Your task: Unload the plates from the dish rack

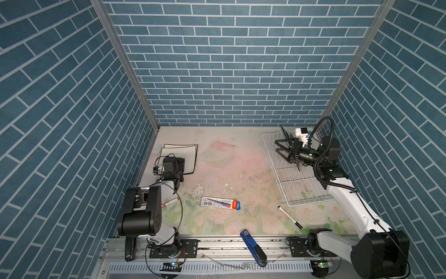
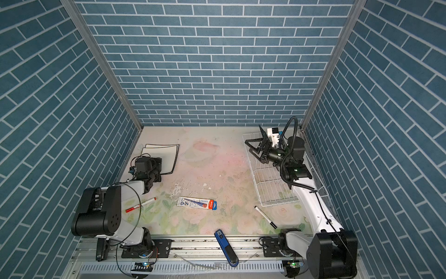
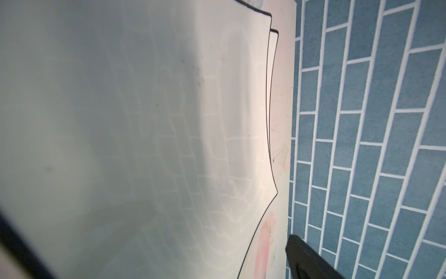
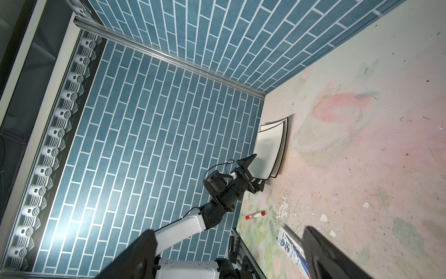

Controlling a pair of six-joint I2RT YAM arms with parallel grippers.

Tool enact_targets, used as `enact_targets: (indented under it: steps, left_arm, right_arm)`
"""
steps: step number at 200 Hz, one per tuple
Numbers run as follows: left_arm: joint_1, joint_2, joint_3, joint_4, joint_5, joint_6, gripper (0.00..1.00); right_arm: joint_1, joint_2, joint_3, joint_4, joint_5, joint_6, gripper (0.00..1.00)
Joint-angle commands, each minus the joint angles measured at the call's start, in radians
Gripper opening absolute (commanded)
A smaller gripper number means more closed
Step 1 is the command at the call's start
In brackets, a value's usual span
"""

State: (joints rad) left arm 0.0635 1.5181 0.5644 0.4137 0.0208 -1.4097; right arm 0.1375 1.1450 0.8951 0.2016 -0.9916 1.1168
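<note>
Two square white plates (image 1: 183, 153) with thin black rims lie stacked flat at the far left of the table, also seen in the right wrist view (image 4: 268, 147). My left gripper (image 1: 182, 170) hovers over their near edge, open, with its jaws spread wide across the top plate (image 3: 144, 96). One dark finger (image 3: 304, 256) shows beside the plate's corner. The white wire dish rack (image 1: 296, 188) stands at the right with no plate showing in it. My right gripper (image 1: 281, 151) hangs open above the rack's far end, with nothing between its fingers (image 4: 321, 251).
A red marker (image 1: 170, 201) lies near the left arm and a blue-and-white packet (image 1: 220, 203) at mid table. A black-and-white pen (image 1: 289, 216) lies in front of the rack. A blue tool (image 1: 253, 247) rests on the front rail. Tiled walls close three sides.
</note>
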Motion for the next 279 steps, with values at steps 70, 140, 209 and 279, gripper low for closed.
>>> enact_targets:
  steps: [70,140,209,279]
  left_arm:
    - [0.006,-0.062,0.01,-0.064,0.007,0.054,0.95]
    - [0.005,-0.066,-0.011,-0.051,0.016,0.05,0.96]
    - [0.006,-0.092,-0.033,-0.061,0.007,0.039,0.98]
    - [0.013,-0.097,-0.008,-0.157,-0.004,0.077,1.0]
  right_arm:
    - [0.002,-0.021,-0.015,0.01,-0.012,-0.049,0.95]
    - [0.002,-0.028,-0.024,0.01,-0.012,-0.049,0.95]
    - [0.002,-0.034,-0.03,0.009,-0.009,-0.048,0.95]
    - [0.002,-0.038,-0.031,0.002,-0.009,-0.051,0.95]
